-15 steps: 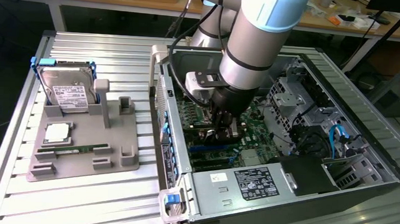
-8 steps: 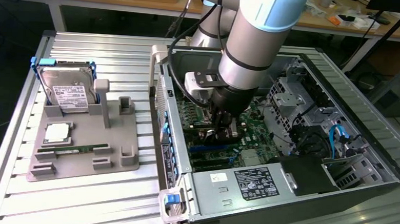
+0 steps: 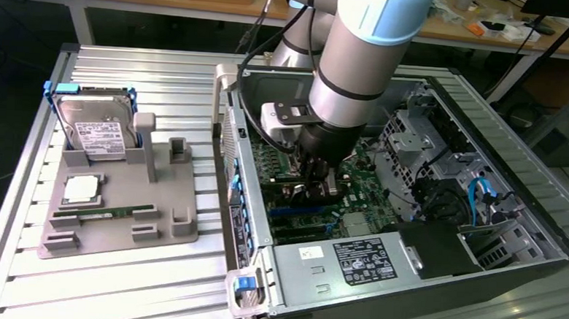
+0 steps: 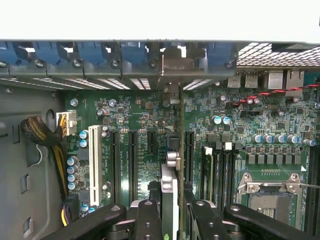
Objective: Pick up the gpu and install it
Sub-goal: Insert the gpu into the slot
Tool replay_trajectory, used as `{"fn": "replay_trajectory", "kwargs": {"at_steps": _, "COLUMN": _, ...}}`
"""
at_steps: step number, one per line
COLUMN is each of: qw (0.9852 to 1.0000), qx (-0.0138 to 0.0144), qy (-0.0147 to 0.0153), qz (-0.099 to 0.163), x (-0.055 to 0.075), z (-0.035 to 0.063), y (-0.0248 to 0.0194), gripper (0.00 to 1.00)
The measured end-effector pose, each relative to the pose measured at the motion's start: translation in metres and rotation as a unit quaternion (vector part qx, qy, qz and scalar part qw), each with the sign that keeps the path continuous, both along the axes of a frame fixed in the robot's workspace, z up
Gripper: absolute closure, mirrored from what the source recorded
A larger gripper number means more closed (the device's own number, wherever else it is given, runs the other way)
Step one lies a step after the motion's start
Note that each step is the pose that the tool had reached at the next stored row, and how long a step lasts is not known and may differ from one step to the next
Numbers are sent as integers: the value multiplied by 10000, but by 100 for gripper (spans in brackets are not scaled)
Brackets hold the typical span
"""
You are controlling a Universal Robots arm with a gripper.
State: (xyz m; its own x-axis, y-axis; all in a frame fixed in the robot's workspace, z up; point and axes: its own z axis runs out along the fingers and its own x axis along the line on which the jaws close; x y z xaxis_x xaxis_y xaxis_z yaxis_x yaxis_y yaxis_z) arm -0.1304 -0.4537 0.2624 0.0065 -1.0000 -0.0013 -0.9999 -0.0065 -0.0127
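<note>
While black two-finger gripper (image 4: 175,216) clamps thin green gpu card (image 4: 169,187) edge-on, pickup done; card at green mobo (image 4: 130,115) slots beneath hand, full seating unclear.

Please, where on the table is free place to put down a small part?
Bare table slats lie at the exterior view's bottom, below the grey fixture, and between the hard drive and the case. Crowded: inside the case, where the gripper holds the gpu.
</note>
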Motion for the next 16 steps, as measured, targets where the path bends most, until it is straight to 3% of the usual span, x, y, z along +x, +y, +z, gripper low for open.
{"fn": "replay_trajectory", "kwargs": {"at_steps": 12, "qw": 10000, "qx": 1, "qy": -86, "qz": 0, "x": -55, "z": 0, "y": 0, "gripper": 72}}
{"fn": "replay_trajectory", "kwargs": {"at_steps": 16, "qw": 10000, "qx": 0, "qy": -88, "qz": 0, "x": -57, "z": 0, "y": 0, "gripper": 72}}
